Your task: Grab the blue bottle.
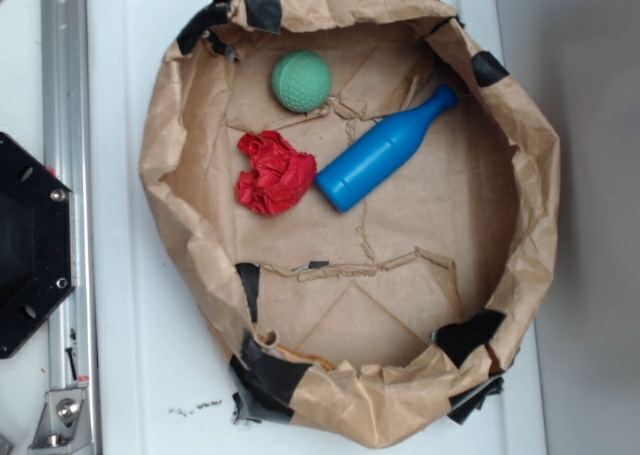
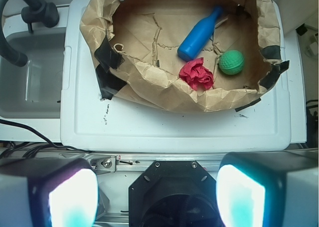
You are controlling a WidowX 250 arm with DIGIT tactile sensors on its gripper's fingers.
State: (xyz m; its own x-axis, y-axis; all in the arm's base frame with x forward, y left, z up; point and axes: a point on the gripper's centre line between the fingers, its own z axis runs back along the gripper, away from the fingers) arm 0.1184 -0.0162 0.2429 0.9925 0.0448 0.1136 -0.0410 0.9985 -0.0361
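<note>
Looking down from the exterior view, I find the blue bottle [image 1: 385,152] lying on its side inside the crumpled brown paper basin [image 1: 200,245], its neck pointing toward the far taped rim and its wide base toward the middle. The red paper wad [image 1: 273,172] sits just beside that base, nearly touching it, and the green ball [image 1: 301,81] rests to one side of the bottle but apart from it. My gripper does not appear in this view at all. I judge the wad to be the main hazard: if I come down at the base end, one finger could catch the paper and drag it, or close on both things at once. The smooth round body could also roll away under a one-sided touch.

Turning to the wrist view, my gripper [image 2: 157,194] is spread wide, holding nothing, with one finger [image 2: 60,194] at each lower corner. It hangs well back from the basin, over the rail beyond the white tabletop [image 2: 164,129]. The bottle lies diagonally across the basin floor, so my jaws would need turning to span its width. The raised paper wall stands between me and the bottle; a low approach could snag it and shift everything inside.
</note>
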